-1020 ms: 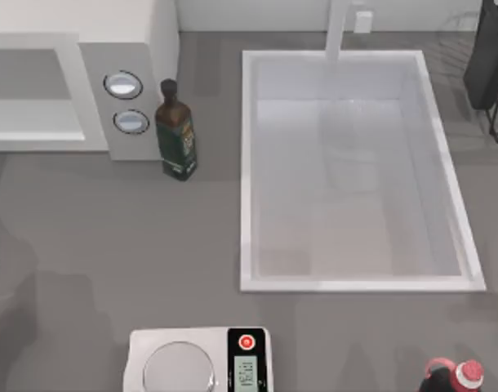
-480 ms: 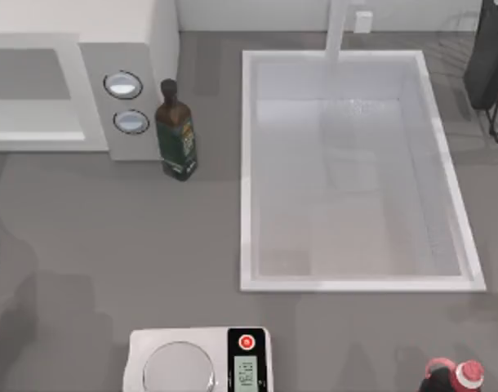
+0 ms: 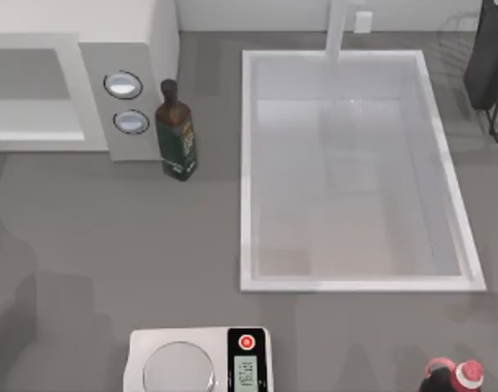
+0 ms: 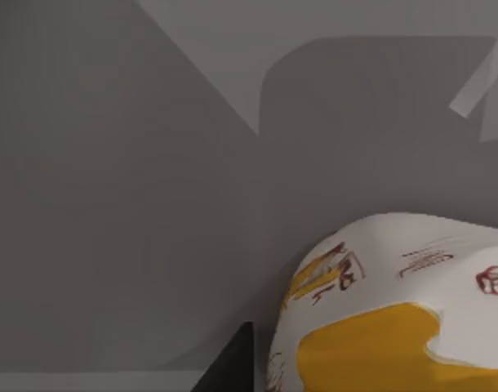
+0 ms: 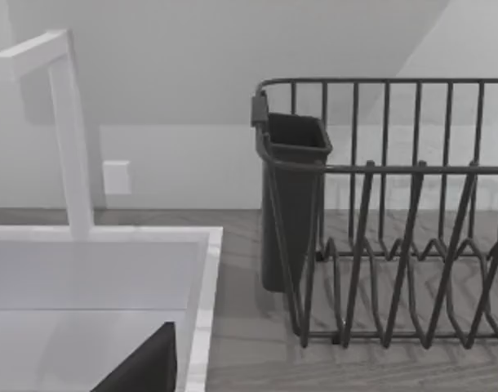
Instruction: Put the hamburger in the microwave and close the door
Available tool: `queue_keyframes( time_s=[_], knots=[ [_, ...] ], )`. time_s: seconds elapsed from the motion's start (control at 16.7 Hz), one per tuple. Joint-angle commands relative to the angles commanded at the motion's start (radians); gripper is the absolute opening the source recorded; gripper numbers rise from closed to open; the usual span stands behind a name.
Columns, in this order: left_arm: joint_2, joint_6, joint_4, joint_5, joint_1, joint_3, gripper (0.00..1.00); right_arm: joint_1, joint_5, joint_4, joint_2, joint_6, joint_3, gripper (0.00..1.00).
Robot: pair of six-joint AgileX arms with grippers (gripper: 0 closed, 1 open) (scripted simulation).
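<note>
Where the left wrist camera looks down, the hamburger point(image 4: 396, 310) lies closest of all, a pale rounded lump with a yellow patch and red-brown markings, on the grey surface point(image 4: 110, 204). A dark part of the left tool point(image 4: 233, 367) shows just beside it. Whether that tool is spread or closed, or has any hold on the hamburger, cannot be told.

In the right wrist view a dark part of the right tool point(image 5: 147, 367) shows over the white sink point(image 5: 204, 286). Whether it is spread or closed cannot be told either.

From above, a white scale point(image 3: 139, 343) with a round steel plate point(image 3: 180, 367) sits at the near edge of the surface, left of the middle. A red and pink object point(image 3: 457, 376) sits at the near right corner.

Farther back, the sink fills most of the right half of the surface. A dark green bottle point(image 3: 175, 135) stands upright between the sink and the microwave point(image 3: 163, 41), just beside the microwave's grey panel point(image 3: 98, 98) with its two round knobs point(image 3: 123, 84). The microwave occupies the far left corner. A white frame point(image 3: 76, 90) around a greyish field lies left of the panel, and whether the microwave stands open or shut cannot be told.

At the far edge a white faucet point(image 3: 337, 33) rises behind the sink. A dark wire dish rack point(image 5: 396, 245) with a dark cup point(image 5: 291, 204) hung on its end stands in the far right corner.
</note>
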Motion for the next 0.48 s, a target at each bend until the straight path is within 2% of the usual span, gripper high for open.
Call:
queue_keyframes(
  time_s=[0.06, 0.24, 0.48],
  knots=[
    [-0.069, -0.012, -0.096, 0.016, 0.001, 0.034, 0.0, 0.0, 0.0, 0.0, 0.0, 0.0, 0.0, 1.0],
    [-0.081, -0.01, -0.136, 0.019, 0.002, 0.063, 0.0, 0.0, 0.0, 0.0, 0.0, 0.0, 0.0, 1.0],
    [-0.145, -0.009, -0.328, 0.017, 0.0, 0.172, 0.0, 0.0, 0.0, 0.0, 0.0, 0.0, 0.0, 1.0]
  ],
)
